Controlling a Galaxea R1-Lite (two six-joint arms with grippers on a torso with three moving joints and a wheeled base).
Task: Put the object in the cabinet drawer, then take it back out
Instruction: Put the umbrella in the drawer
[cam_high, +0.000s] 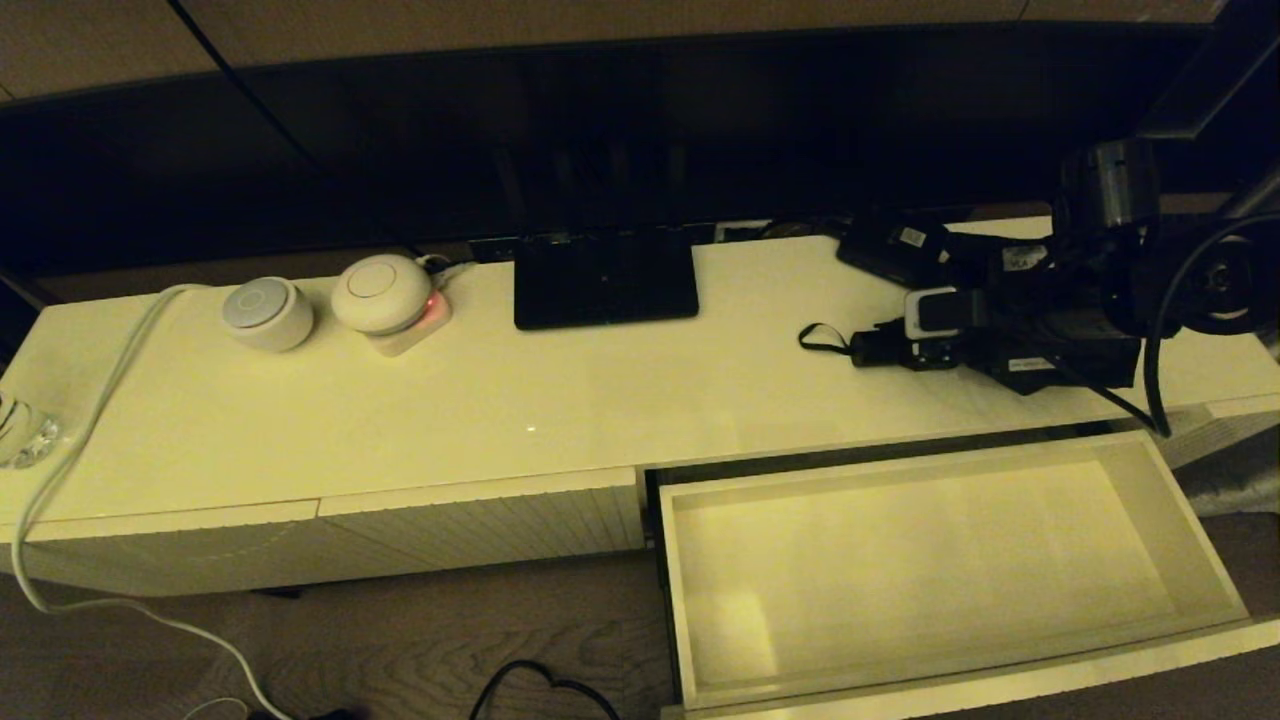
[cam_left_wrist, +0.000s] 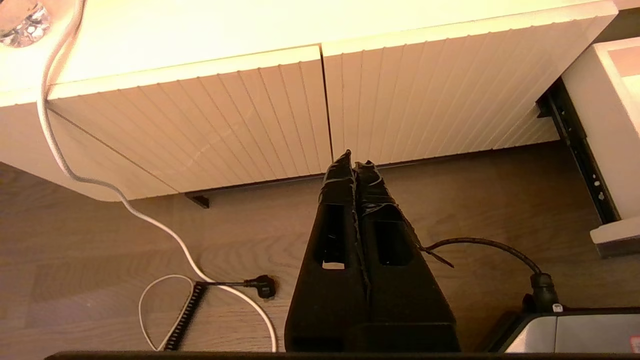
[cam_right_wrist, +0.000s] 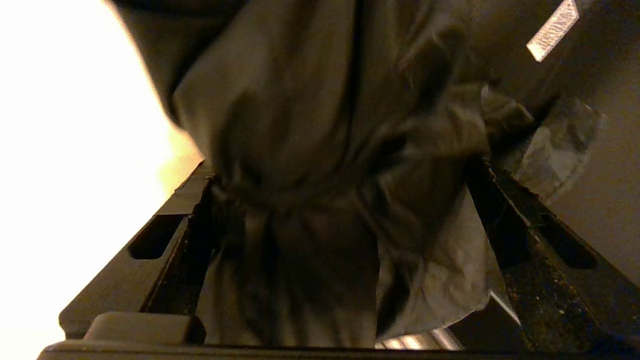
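Right gripper (cam_right_wrist: 345, 210) has its fingers spread wide on either side of the black folding umbrella's (cam_high: 1010, 330) loose baggy fabric, on the cream tabletop (cam_high: 500, 400) behind the open, empty cream-white drawer (cam_high: 1200, 560). I judge it light, soft and slippery in the cloth, so I'd squeeze the firm core. Left gripper (cam_left_wrist: 356, 165) hangs pressed together by the floor. Small white labels show nearby; I can't read them.
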